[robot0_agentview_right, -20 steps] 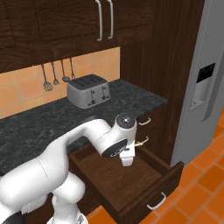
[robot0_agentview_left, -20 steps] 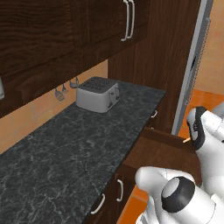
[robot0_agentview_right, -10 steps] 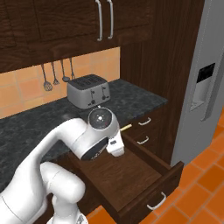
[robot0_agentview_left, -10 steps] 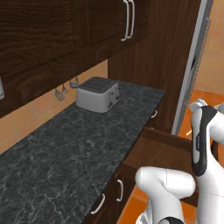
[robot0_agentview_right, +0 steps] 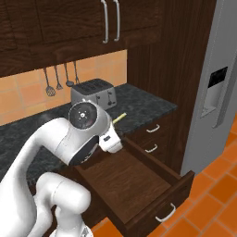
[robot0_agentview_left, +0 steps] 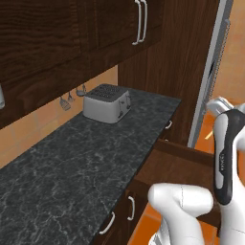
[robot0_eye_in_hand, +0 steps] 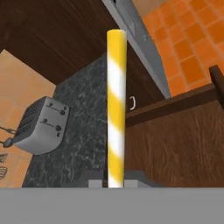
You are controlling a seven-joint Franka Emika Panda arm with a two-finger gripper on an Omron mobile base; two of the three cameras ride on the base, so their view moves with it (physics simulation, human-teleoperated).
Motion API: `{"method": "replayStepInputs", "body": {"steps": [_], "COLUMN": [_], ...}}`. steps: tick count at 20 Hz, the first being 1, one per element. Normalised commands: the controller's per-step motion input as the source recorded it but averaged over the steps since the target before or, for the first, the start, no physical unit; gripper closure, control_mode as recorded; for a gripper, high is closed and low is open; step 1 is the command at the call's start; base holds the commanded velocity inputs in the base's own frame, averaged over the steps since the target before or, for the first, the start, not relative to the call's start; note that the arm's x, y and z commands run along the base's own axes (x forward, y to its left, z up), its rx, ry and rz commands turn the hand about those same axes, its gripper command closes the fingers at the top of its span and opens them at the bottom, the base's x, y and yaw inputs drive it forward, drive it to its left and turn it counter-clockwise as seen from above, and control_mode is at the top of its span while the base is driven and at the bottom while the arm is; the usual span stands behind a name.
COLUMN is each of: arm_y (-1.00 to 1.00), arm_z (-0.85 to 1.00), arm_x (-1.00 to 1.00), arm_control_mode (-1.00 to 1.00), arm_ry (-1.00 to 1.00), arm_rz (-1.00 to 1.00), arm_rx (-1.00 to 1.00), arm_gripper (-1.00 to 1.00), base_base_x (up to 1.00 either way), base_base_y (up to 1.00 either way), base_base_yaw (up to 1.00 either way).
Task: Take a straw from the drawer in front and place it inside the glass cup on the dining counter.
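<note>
Fingers [robot0_eye_in_hand: 115, 183] are clenching the straw [robot0_eye_in_hand: 116, 105] at its lower end; light and slender, it is probably slipping or tilting easily.

Yellow-white striped straw [robot0_eye_in_hand: 116, 109], dk brown drawer [robot0_agentview_right: 139, 183], silver toaster [robot0_agentview_right: 93, 94], black-speckled counter [robot0_agentview_left: 72, 167].

straw [robot0_eye_in_hand: 116, 109] base hidden, pincer [robot0_eye_in_hand: 115, 180] tips cropped

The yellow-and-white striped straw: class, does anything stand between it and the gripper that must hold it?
Nothing does. The yellow-and-white striped straw is already clamped between the fingertips of the shut gripper, lifted above the open dark wood drawer. The glass cup is not in these views.
</note>
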Motion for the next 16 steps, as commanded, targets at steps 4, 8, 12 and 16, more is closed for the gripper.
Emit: {"method": "replayStepInputs", "body": {"steps": [4,8,12,16], "arm_y": [0.25,0.24,0.2,0.08], "arm_z": [0.41,0.16,0.0,0.0], "arm_x": [-0.38,-0.57,-0.63,-0.14], "arm_control_mode": [-1.0,-1.0,-1.0,1.0], "arm_ry": [0.0,0.0,-0.04,-0.03], "arm_rz": [0.0,-0.03,-0.02,0.0], "arm_rx": [-0.09,-0.06,-0.06,-0.03], "arm_gripper": [1.0,1.0,1.0,1.0], "base_base_x": [0.0,0.0,0.0,-0.45], "base_base_y": [0.0,0.0,0.0,0.05], "base_base_yaw": [0.0,0.0,0.0,-0.01]}}
